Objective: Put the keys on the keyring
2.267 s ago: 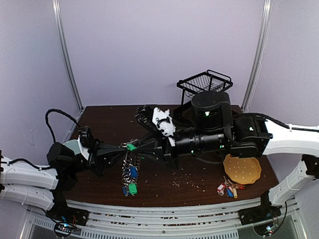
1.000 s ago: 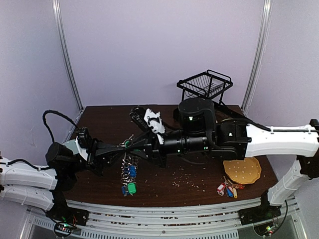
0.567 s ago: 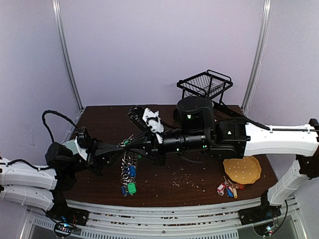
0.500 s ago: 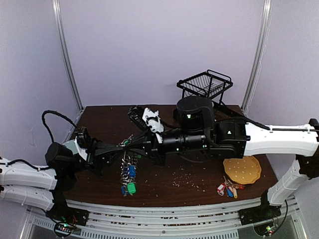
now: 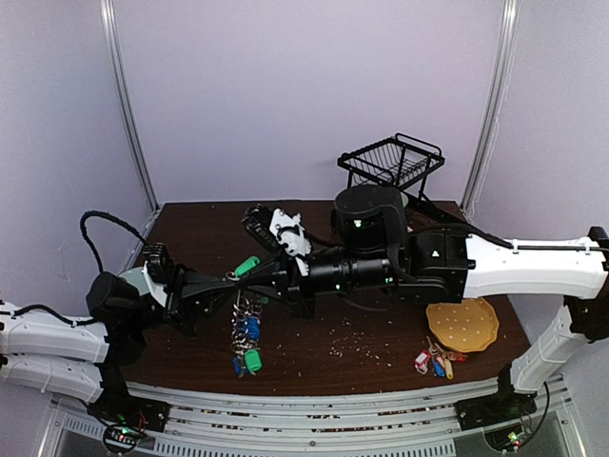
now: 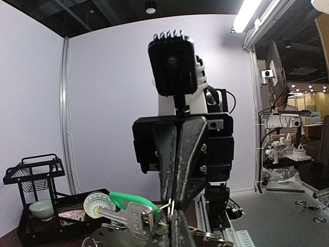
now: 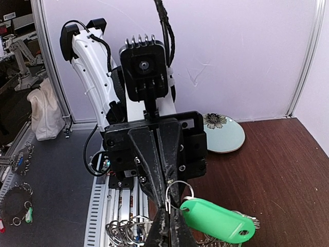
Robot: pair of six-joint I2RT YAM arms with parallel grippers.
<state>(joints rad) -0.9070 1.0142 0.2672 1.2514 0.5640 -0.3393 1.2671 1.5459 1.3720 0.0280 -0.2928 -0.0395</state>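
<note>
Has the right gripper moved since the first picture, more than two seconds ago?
Yes. In the top view the right gripper has gone left, farther from the basket and closer to the left gripper.

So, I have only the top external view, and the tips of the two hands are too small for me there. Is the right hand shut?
Observer: Yes. The left wrist view shows the right hand shut, its tips beside the tag of the green key.
Operator: And the other one?
Observer: The right wrist view shows the left hand shut too, its tips meeting the right one's. Loops of the keyring hang just below.
</note>
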